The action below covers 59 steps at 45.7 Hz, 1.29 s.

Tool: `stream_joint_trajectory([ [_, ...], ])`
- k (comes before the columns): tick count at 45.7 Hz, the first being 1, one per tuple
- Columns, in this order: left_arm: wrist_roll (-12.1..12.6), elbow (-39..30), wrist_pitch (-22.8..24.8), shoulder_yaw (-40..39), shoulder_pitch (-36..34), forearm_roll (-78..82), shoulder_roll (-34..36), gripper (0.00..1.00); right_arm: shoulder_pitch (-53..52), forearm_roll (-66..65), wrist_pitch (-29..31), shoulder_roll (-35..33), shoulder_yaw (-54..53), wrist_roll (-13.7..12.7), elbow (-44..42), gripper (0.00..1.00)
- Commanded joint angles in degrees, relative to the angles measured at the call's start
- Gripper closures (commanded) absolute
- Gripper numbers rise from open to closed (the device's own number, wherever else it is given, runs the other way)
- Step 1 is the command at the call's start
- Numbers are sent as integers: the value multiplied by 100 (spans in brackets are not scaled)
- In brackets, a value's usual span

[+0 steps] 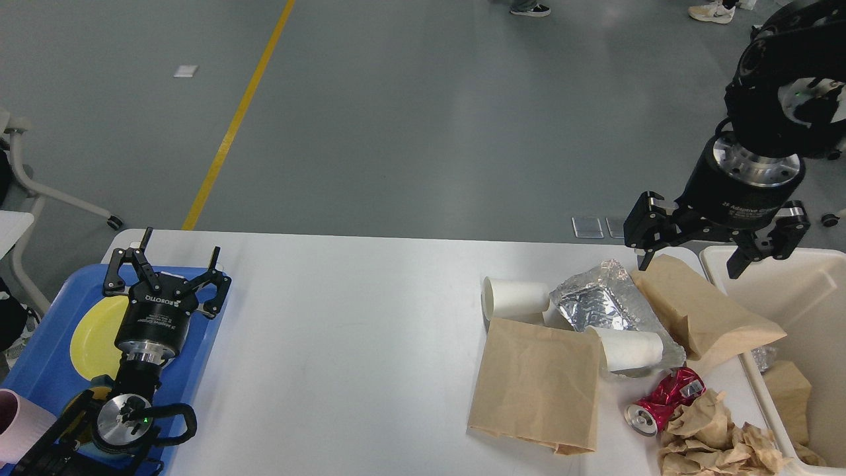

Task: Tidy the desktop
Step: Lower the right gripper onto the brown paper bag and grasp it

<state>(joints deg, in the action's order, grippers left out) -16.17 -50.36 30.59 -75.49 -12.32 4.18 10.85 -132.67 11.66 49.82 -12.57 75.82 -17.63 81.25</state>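
The white desktop (344, 330) fills the lower part of the head view. My left gripper (173, 259) is open and empty above the blue tray (39, 344) at the left edge. My right gripper (691, 264) is open and empty, hanging over the desktop's far right corner high above a brown paper bag (704, 311) that leans onto the beige bin (793, 297). On the right lie a flat brown paper bag (535, 390), two white paper cups (515, 299) (628, 349), a crumpled foil sheet (605, 303), a crushed red can (661, 400) and crumpled brown paper (710, 439).
The blue tray holds a yellow plate (92, 337). A pink cup (20, 423) shows at the bottom left. The beige bin has brown paper and foil inside (786, 383). A chair base (39, 185) stands at the far left on the grey floor.
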Motion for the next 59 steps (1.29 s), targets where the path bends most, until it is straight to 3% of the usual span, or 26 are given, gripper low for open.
stream_joint_trajectory([
  [1, 0, 0, 0, -1, -7, 4, 5, 4, -276, 3, 124, -149, -480, -4, 496, 0],
  [9, 0, 0, 0, -1, 1, -5, 5, 4, -391, 143, -34, -246, -700, -4, 655, 0],
  [23, 8, 0, 0, -10, -7, -5, 5, 4, -260, 565, -912, -308, -744, 5, 735, 0],
  [37, 8, 0, 0, -10, 1, 4, 5, 4, 1981, 530, -2283, -229, -1482, 23, 612, 0],
  [47, 8, 0, 0, -10, -7, -5, 5, 4, 3457, 231, -3311, 254, -1790, 40, -117, 0],
  [59, 8, 0, 0, -10, -7, -5, 5, 4, 4328, 161, -3690, 422, -1755, 49, -786, 0],
])
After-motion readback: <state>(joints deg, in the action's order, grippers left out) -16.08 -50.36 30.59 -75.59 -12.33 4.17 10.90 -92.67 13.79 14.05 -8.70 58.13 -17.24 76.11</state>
